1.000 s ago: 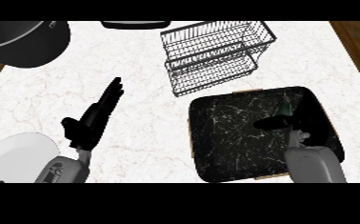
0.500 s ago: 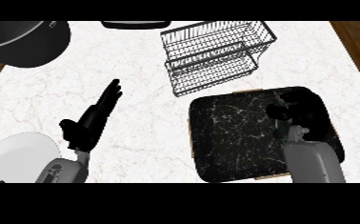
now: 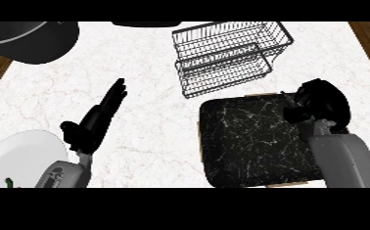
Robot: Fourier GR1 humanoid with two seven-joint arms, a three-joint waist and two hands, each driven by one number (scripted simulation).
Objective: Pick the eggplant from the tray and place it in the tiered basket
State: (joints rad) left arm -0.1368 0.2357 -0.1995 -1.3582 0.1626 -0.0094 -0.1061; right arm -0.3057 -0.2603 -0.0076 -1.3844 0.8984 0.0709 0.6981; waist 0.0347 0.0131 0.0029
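Fingers of our right hand [image 3: 318, 104] were curled at the far right corner of the black marbled square tray [image 3: 253, 141], hiding the eggplant we judged they held. We needed to lift clear of the rim of the grey wire tiered basket [image 3: 227, 53] before lowering. Our left hand [image 3: 94, 119] hung open above the white bench [image 3: 151, 97].

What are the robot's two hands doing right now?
Left hand: open, holding nothing.
Right hand: over the tray corner; cannot be told.
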